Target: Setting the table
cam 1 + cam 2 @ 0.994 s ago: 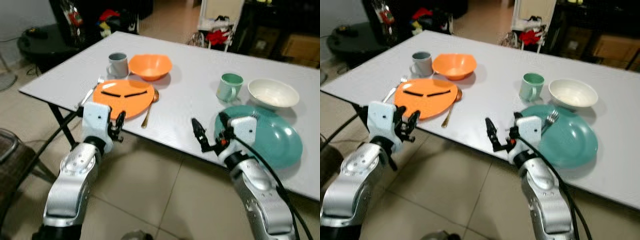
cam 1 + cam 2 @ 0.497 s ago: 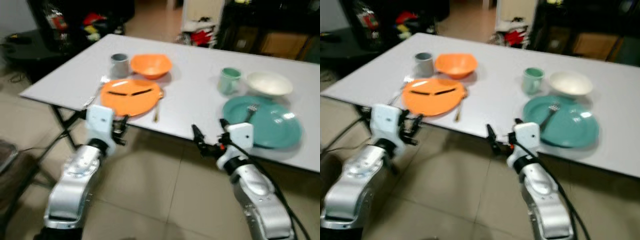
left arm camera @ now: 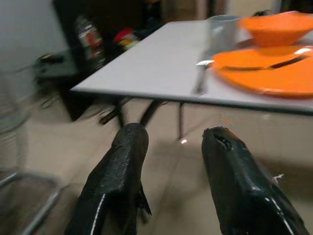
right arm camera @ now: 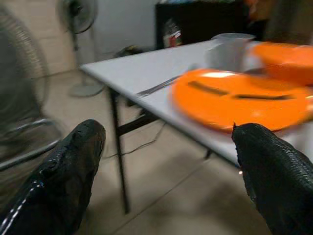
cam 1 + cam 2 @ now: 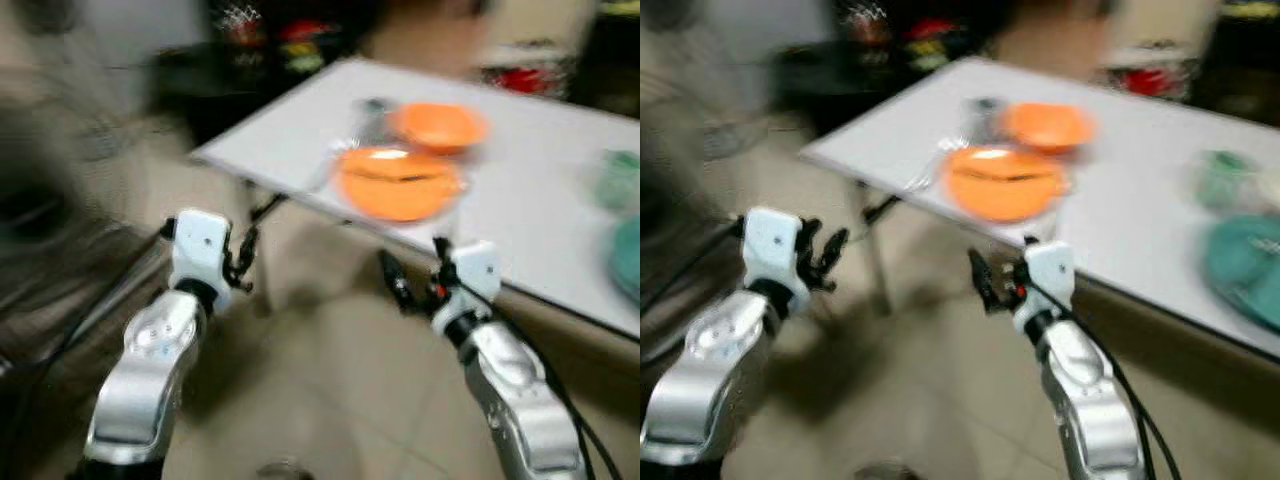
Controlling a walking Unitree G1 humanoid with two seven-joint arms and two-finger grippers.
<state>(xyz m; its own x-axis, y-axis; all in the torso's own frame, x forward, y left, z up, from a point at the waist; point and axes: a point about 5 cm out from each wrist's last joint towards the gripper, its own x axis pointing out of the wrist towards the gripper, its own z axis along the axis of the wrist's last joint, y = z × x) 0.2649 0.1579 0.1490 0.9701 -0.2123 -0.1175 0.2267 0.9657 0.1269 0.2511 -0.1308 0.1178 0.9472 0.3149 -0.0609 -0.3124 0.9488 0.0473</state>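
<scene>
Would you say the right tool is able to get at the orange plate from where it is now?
Probably yes: the right tool hangs open just off the table's edge, with the orange plate close behind that edge and nothing between.

Orange plate (image 5: 398,183) and orange bowl (image 5: 438,125) on white table (image 5: 560,150).

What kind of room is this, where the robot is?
Probably the eating area of a home. A white folding table stands on a tiled floor, set with an orange plate, an orange bowl and a grey mug, and a standing fan is by the wall.
</scene>
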